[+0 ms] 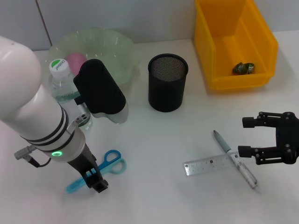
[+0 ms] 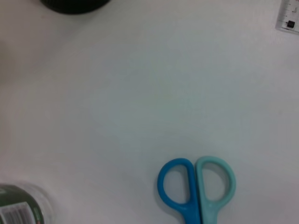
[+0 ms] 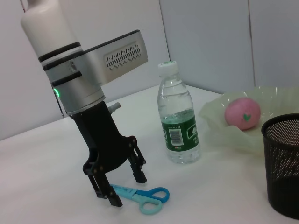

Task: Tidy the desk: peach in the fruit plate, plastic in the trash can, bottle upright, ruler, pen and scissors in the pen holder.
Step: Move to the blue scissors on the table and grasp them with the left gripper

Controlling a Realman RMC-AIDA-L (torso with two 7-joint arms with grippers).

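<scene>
Blue scissors [image 1: 108, 163] lie flat at the front left; their handles [image 2: 196, 187] show in the left wrist view. My left gripper [image 3: 127, 190] stands open just above the table, a finger on each side of the scissors' blade end [image 3: 122, 190]. The pen [image 1: 235, 158] lies across the clear ruler [image 1: 210, 164] at the front right. My right gripper [image 1: 245, 136] hangs open beside them with nothing in it. The bottle [image 1: 63, 86] stands upright. The peach [image 1: 74, 60] rests in the pale green fruit plate [image 1: 117, 51]. Crumpled plastic [image 1: 243, 68] lies in the yellow trash can [image 1: 219, 51]. The black mesh pen holder [image 1: 167, 82] looks empty.
The pen holder stands mid-table between the fruit plate and the yellow trash can. The bottle [image 3: 180, 123] stands close behind my left arm. Bare white table stretches between the scissors and the ruler.
</scene>
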